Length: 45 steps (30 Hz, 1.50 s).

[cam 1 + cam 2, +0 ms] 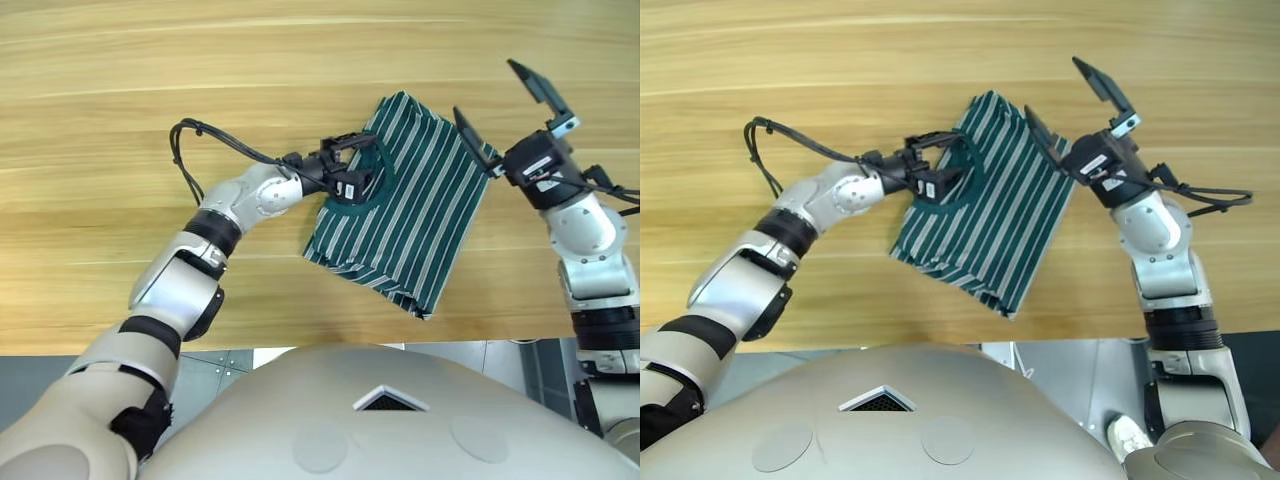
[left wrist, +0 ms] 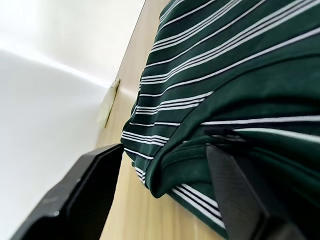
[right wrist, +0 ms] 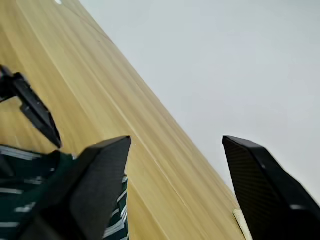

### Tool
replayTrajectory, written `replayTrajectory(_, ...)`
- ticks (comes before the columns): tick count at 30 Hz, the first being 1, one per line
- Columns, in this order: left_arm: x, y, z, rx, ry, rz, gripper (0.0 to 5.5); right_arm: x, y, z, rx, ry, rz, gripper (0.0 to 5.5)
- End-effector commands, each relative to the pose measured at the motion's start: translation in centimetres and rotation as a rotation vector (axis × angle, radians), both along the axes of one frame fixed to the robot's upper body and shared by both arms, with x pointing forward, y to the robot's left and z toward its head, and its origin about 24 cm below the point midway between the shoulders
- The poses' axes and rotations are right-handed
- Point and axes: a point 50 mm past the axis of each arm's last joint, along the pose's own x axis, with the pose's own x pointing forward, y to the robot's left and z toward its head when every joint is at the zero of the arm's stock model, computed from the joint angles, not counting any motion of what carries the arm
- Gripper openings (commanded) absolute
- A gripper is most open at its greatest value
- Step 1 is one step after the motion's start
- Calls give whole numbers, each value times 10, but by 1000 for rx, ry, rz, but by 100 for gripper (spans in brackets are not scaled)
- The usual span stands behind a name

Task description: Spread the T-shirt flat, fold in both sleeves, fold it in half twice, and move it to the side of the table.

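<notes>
a: item, t-shirt (image 1: 405,205), green with pale stripes. location?
b: a folded bundle mid table (image 1: 150,80), between both arms.
a: step in hand?
b: folds look done, so the move to the side is not yet made. left gripper (image 1: 362,163) at the collar edge, fingers apart, one over cloth and one over bare wood. right gripper (image 1: 484,87) beside the opposite edge, fingers wide apart, holding nothing.
a: next move?
b: probably pinch all layers together, then slide without unfolding.
a: brands, writing?
b: none legible.
</notes>
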Motion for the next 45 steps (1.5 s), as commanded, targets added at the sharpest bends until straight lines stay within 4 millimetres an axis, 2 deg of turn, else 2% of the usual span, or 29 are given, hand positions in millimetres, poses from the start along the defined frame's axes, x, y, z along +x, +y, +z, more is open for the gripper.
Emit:
replayTrajectory(1,-34,68,-46,149,149,157,308,-4,0,-13,-68,51,14,340)
replayTrajectory(3,-54,86,-52,107,188,236,308,-5,1,-17,-93,65,27,340)
replayTrajectory(5,-73,96,-52,62,201,302,308,-9,0,-20,-122,76,32,340)
replayTrajectory(8,-93,94,-41,-12,170,382,308,-9,2,-25,-130,91,32,340)
replayTrajectory(10,-93,86,-28,-86,130,416,308,-11,3,-28,-142,101,34,340)
replayTrajectory(14,-69,96,14,-201,-85,530,308,-19,3,-27,-187,92,73,340)
replayTrajectory(16,-67,106,50,-287,-223,546,308,-33,-4,-23,-221,92,102,340)
replayTrajectory(19,-82,127,105,-330,-394,503,308,-65,-22,-28,-397,162,142,340)
replayTrajectory(21,-105,141,118,-246,-335,452,308,-86,-32,-33,-505,233,164,340)
replayTrajectory(24,-138,151,106,-122,-78,380,308,-106,-35,-40,-561,316,193,340)
replayTrajectory(27,-181,171,67,162,281,309,308,-119,-24,-52,-599,381,280,340)
replayTrajectory(29,-202,172,45,265,452,223,308,-121,-13,-60,-608,396,338,340)
replayTrajectory(32,-203,159,28,236,510,151,308,-117,-2,-64,-628,391,402,340)
replayTrajectory(37,-184,140,4,219,495,56,308,-109,1,-68,-649,382,439,340)
replayTrajectory(40,-178,124,1,163,481,-3,308,-107,0,-68,-658,375,445,340)
replayTrajectory(45,-179,118,-1,158,495,-55,308,-106,1,-66,-655,367,457,340)
